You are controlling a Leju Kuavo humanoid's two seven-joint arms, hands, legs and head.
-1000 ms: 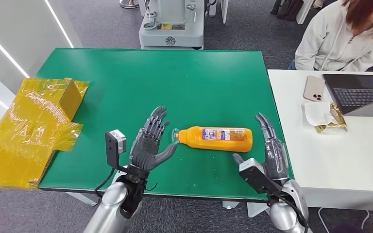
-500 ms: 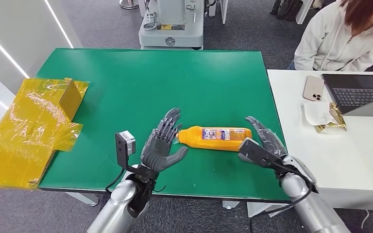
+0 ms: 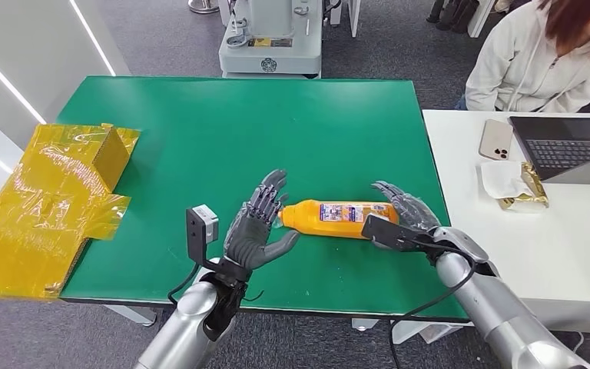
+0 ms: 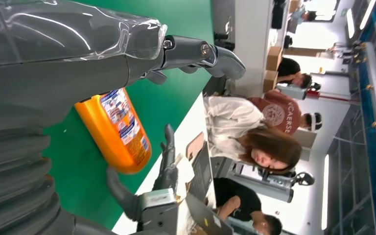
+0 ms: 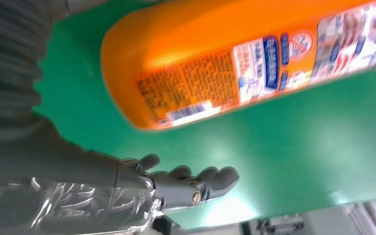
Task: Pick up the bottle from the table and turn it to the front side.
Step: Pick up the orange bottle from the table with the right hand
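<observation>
Grey carpet floor (image 3: 161, 38); green table (image 3: 200, 131) centre, white desk (image 3: 553, 254) at three o'clock, grey machine (image 3: 273, 34) at twelve.

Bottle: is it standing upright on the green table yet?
No, in the head view the orange bottle lies on its side on the green table, between the left hand and the right hand.

The right robot hand (image 3: 401, 209) has been swung in over the counter to the base of the orange bottle (image 3: 339, 217) — the left robot hand (image 3: 255, 228) has been brought nearer its cap.
</observation>
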